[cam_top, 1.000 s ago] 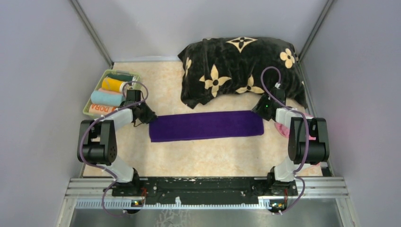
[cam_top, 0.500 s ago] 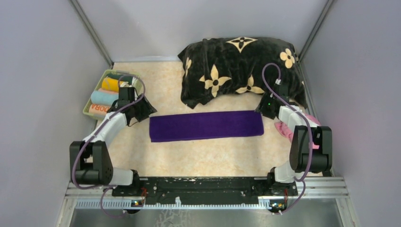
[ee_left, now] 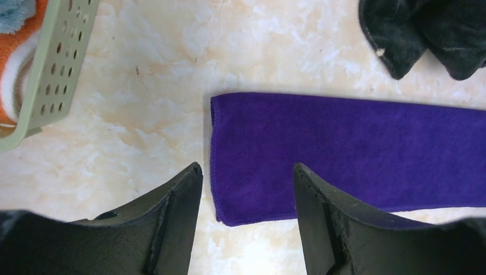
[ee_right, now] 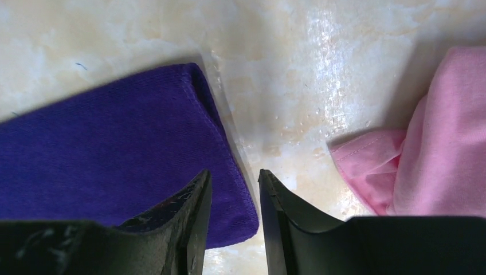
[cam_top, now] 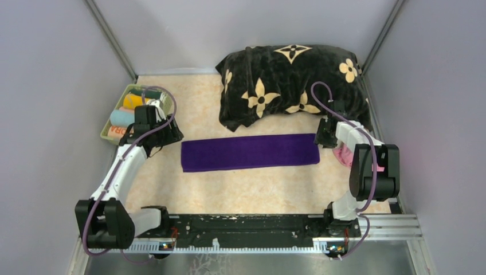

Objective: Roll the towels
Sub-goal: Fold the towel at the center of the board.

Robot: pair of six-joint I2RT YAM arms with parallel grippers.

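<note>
A dark purple towel lies flat in the middle of the table, folded into a long strip. My left gripper hovers just off its left end, open, with the strip's corner showing between and beyond the fingers. My right gripper hangs over the strip's right end. Its jaws stand a narrow gap apart, straddling the end hem, and grip nothing. A crumpled pink towel lies beside the right gripper.
A green perforated basket at the left holds several rolled towels, and its wall is close to my left gripper. A big black cushion with beige flowers fills the back right, its corner near the strip.
My left gripper has opened wide and drawn a little left from the strip's end, its elbow swinging down toward the near edge. The right jaws have narrowed over the right end.
</note>
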